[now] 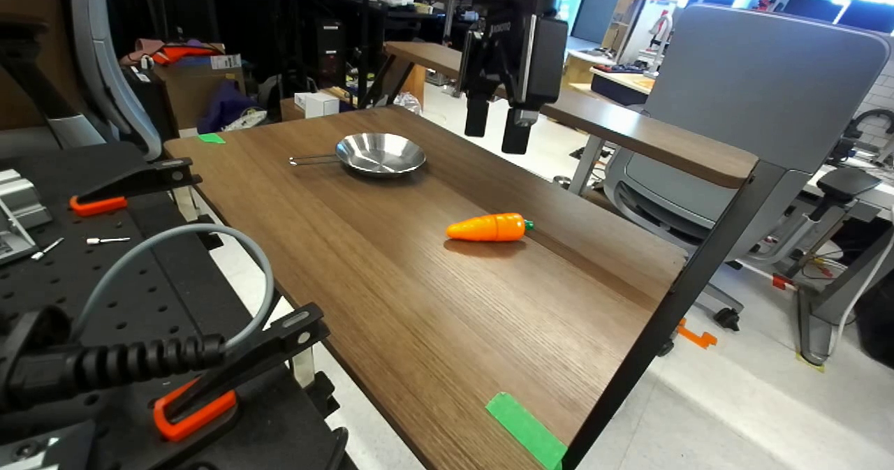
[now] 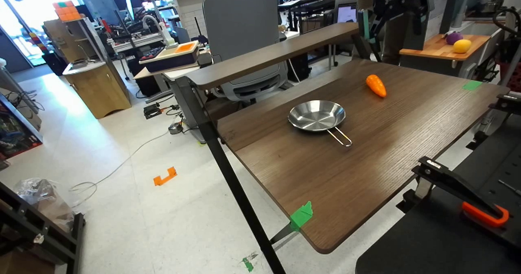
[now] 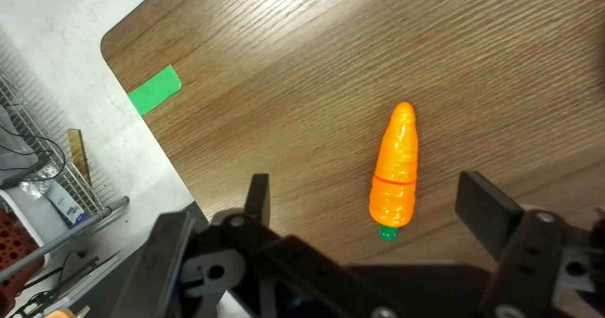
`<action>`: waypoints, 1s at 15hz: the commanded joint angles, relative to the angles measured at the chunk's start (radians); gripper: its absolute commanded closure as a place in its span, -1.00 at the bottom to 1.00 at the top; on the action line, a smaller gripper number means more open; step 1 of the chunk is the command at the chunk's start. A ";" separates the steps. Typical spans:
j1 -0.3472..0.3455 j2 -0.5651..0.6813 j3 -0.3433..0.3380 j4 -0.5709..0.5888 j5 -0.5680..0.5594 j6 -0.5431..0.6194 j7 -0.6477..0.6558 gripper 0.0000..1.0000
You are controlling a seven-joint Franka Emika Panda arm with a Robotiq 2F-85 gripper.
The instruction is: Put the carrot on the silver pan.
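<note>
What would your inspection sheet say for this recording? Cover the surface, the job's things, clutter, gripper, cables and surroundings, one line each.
Surface: wooden table with green tape near two corners.
Job's things: carrot lying on the table, apart from the silver pan; the pan stands upright, nothing in it, handle towards the black bench.
Clutter: orange-handled clamps at the bench's edge.
Gripper: open, holding nothing, above the table; in the wrist view the carrot shows partly within its opening.
Cables: grey cable arching over the bench.
Surroundings: raised shelf along the side away from the bench, grey chair beyond it.
</note>
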State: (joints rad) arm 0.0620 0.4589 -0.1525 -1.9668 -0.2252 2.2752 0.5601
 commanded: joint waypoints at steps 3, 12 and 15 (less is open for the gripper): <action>-0.012 0.080 -0.002 0.058 0.001 0.051 -0.081 -1.00; 0.046 0.214 -0.064 0.188 -0.085 0.114 -0.025 -1.00; 0.076 0.255 -0.082 0.223 -0.109 0.117 -0.002 -1.00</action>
State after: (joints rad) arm 0.0966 0.6607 -0.2002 -1.7956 -0.3051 2.3766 0.5280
